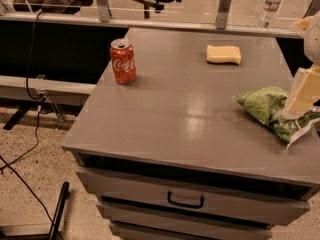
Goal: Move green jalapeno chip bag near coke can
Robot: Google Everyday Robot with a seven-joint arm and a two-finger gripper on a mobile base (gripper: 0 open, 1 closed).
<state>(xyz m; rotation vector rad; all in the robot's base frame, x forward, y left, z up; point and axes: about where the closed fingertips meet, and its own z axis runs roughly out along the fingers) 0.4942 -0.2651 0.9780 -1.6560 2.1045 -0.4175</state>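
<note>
- The gripper (300, 101) is at the right edge of the cabinet (175, 129) top, over the right end of the chip bag (267, 109).
- The chip bag lies on the top beneath the jaws and reaches out to their left.
- The sponge (223, 54) lies behind the jaws, to their left.
- The can (123, 61) stands upright far left of the jaws, well apart from the bag.
- The bottle (271, 4) stands beyond the cabinet, behind the jaws.
- The drawer (185, 200) sits under the top, at the front.

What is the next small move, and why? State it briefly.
Probably settle the gripper onto the green jalapeno chip bag and grip it: the gripper is over the bag's right part at the right edge of the table, while the coke can stands far off near the left rear.
</note>
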